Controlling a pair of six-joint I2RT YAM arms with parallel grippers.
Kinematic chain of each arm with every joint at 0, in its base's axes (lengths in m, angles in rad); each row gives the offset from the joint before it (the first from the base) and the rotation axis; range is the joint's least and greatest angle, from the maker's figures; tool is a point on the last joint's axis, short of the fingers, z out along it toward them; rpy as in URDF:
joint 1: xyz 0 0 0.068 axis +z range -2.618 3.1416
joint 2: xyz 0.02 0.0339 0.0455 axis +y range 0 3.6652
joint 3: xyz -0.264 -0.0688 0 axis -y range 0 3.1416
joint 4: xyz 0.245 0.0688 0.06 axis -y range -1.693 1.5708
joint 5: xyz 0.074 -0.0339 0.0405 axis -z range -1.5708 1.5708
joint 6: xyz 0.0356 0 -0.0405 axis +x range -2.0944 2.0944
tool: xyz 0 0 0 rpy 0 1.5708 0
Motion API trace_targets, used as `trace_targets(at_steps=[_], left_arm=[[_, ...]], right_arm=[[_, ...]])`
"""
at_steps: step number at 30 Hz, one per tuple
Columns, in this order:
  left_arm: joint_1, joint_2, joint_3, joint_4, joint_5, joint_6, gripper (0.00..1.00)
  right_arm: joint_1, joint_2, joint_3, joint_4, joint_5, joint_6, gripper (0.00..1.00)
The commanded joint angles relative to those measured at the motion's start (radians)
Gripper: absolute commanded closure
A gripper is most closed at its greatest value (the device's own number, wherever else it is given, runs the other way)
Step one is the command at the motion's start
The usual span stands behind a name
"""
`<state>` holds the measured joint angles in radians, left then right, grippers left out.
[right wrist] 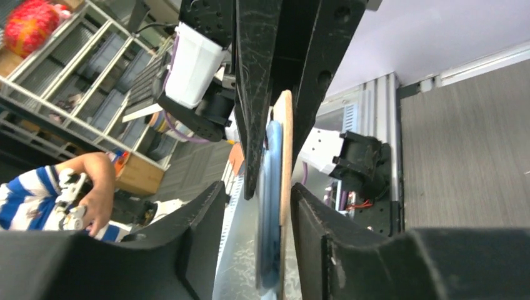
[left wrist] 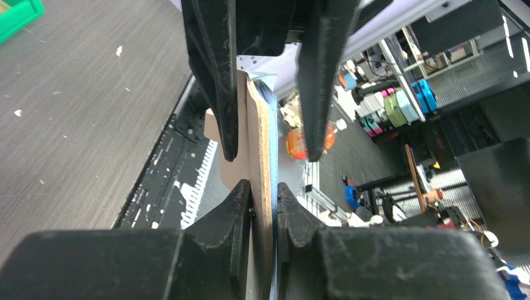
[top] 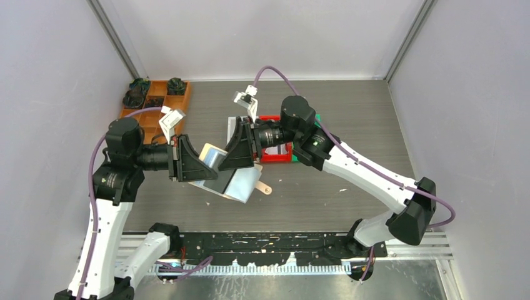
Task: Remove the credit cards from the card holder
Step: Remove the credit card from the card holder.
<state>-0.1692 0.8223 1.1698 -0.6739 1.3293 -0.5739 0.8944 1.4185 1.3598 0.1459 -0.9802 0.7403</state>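
Above the table (top: 350, 187), left pincer (left wrist: 264, 190) grips tan, blue-lined card holder (top: 239, 181); right pincer (right wrist: 257, 187) open astride it

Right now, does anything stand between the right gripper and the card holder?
Nothing visible does. The card holder lies inside the right gripper, whose jaws stand open, with its tan side against one of them. The left gripper is shut on another edge.

Bolted to the black mounting rail (top: 275, 240), your left arm (top: 103, 228) and right arm (top: 365, 175) show white shells with black joint housings. A purple cable (top: 94, 169) runs along each. Farthest from that rail, the left gripper (left wrist: 264, 190) and right gripper (right wrist: 256, 190) have black, scuffed, wedge-shaped fingers (left wrist: 219, 219).
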Motion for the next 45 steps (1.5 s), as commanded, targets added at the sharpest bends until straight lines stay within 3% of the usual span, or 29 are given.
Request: trace_targets(at_steps=[1,5,8,10,15,19,28,35,45], left_arm=[[-0.002,0.003,0.027,-0.015,-0.079,0.050,0.99],[-0.002,0.004,0.050,-0.033,-0.183,0.075,1.00],[-0.001,0.003,0.051,-0.011,-0.238,0.052,1.00],[-0.001,0.002,0.051,0.000,-0.263,0.038,1.00],[-0.001,-0.007,0.040,0.047,-0.266,-0.010,1.00],[-0.002,-0.010,0.040,0.065,-0.244,-0.036,1.00],[-0.001,-0.010,0.053,0.087,-0.200,-0.080,1.00],[-0.002,-0.009,0.056,0.113,-0.167,-0.111,1.00],[-0.002,-0.012,0.029,0.171,-0.101,-0.183,1.00]], right_arm=[[-0.044,-0.102,0.038,-0.002,0.210,-0.024,0.47],[-0.126,-0.257,-0.041,-0.021,0.508,0.003,0.44],[-0.126,-0.364,-0.105,-0.014,0.621,0.007,0.48],[-0.125,-0.396,-0.144,0.007,0.612,0.064,0.49],[-0.055,-0.378,-0.286,0.242,0.515,0.250,0.50],[0.023,-0.325,-0.341,0.267,0.487,0.258,0.52],[0.055,-0.300,-0.435,0.341,0.435,0.275,0.56],[0.054,-0.288,-0.432,0.336,0.493,0.244,0.56],[0.036,-0.254,-0.423,0.413,0.560,0.280,0.67]])
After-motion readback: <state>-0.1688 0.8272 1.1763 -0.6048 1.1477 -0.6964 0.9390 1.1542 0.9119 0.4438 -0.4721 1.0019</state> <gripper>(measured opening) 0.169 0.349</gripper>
